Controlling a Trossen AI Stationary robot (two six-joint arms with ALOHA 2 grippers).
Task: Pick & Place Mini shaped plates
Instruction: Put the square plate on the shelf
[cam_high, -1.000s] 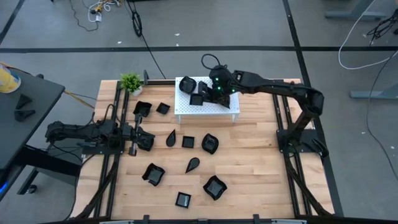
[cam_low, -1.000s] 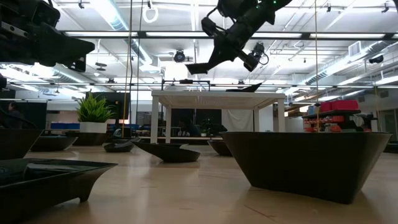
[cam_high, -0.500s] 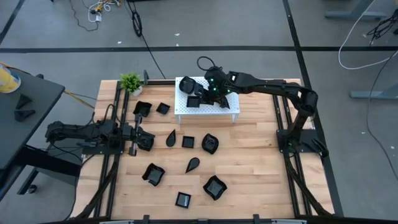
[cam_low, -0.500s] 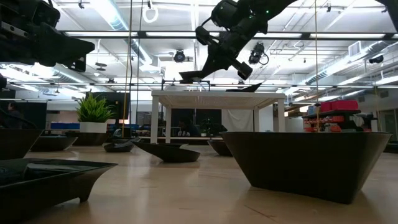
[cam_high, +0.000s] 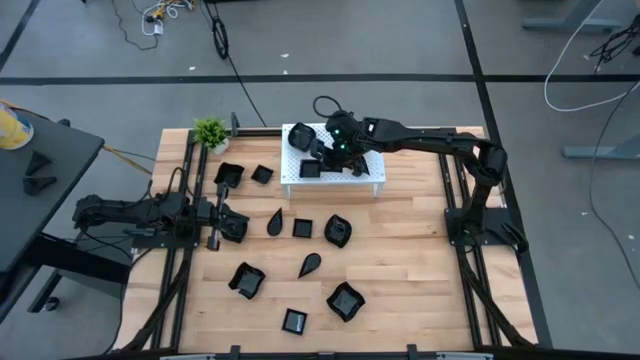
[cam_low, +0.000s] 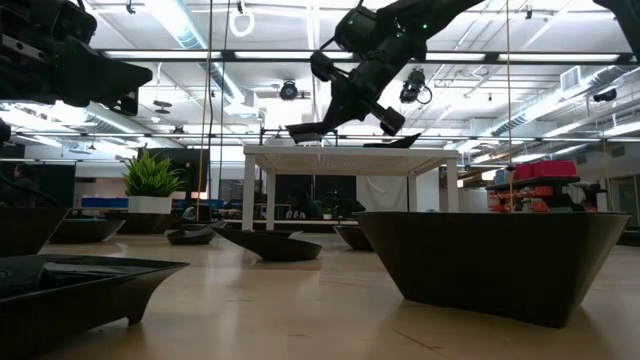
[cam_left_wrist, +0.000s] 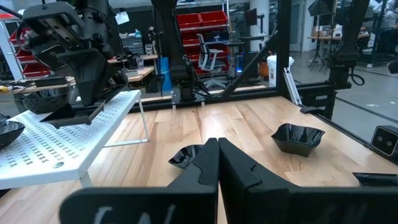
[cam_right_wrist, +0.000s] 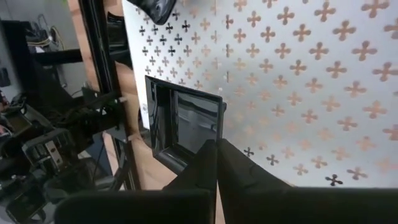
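i see black mini plates (cam_high: 301, 227) scattered over the near and middle table, bare wood between them and at the right side. my left gripper (cam_high: 236, 224) waits at the left edge, fingers pressed together, empty. farther back stands the white perforated stand (cam_high: 365, 172), a potted plant (cam_high: 211, 132) off its left corner. my right gripper (cam_high: 323, 155) is closed on a square plate (cam_high: 311, 169) just over the stand's front left; another plate (cam_high: 300, 134) lies beyond.
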